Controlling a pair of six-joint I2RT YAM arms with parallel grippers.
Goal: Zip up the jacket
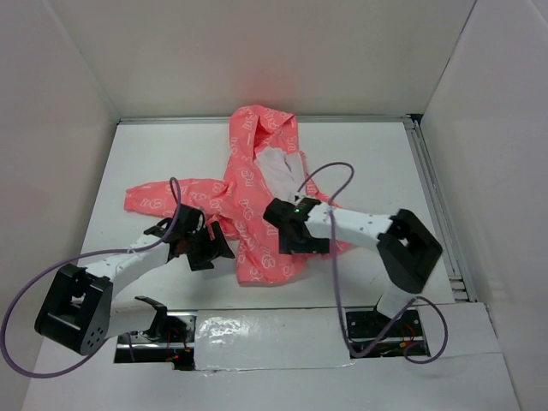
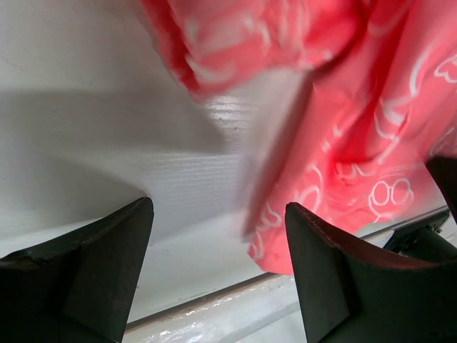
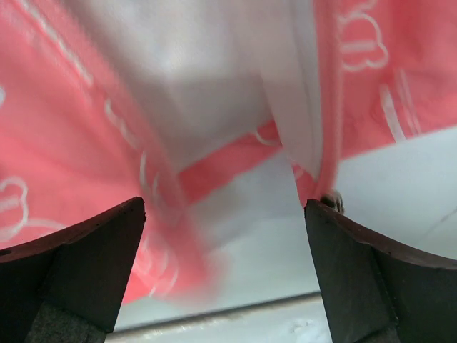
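The coral-pink jacket with a white print lies on the white table, hood at the far end, front open, pale lining showing. My left gripper is open and empty at the hem's left corner. In the left wrist view the jacket's hem corner lies just ahead of the right finger, untouched. My right gripper is open and empty over the lower right front. In the right wrist view the open front and a small metal zipper end sit by the right finger.
The jacket's left sleeve stretches out to the left behind the left arm. White walls enclose the table on three sides. A taped strip runs along the near edge between the arm bases. Purple cables loop over both arms.
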